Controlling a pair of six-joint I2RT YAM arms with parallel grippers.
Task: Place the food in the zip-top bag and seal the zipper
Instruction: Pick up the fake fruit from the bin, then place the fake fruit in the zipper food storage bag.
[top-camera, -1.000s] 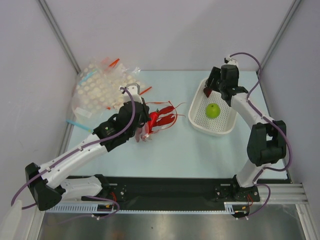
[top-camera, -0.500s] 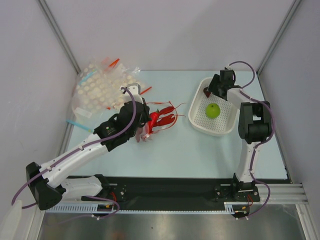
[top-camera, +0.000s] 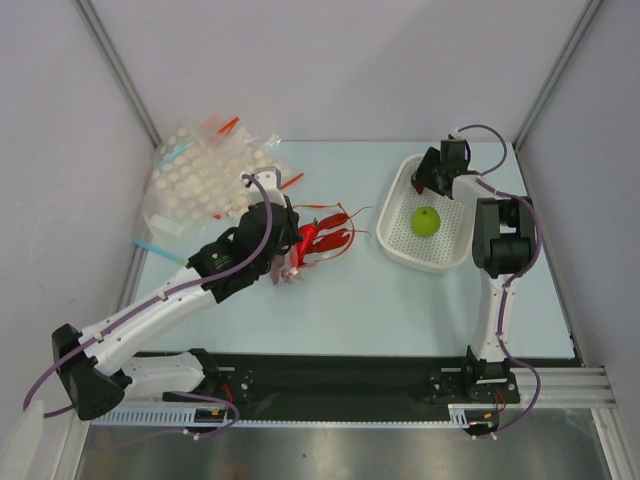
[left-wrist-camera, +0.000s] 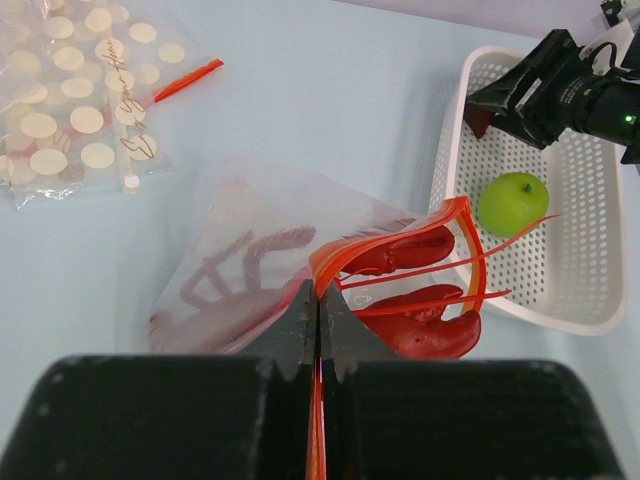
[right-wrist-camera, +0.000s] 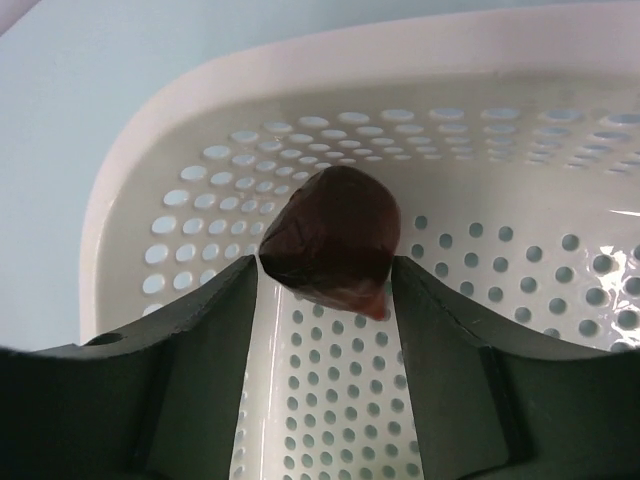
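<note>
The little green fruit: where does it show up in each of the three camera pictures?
Top external: green fruit right of centre, inside the white basket.
Left wrist: upper right, in that basket.
Right wrist: not in it; only basket holes and a dark lump in the right gripper.
Shared landmark: the white basket, in all three views.

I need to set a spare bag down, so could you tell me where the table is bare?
Bare: the near table between the zip-top bag and the basket, down to the black base rail; also the far middle. Crowded: the dotted bags far left.
</note>
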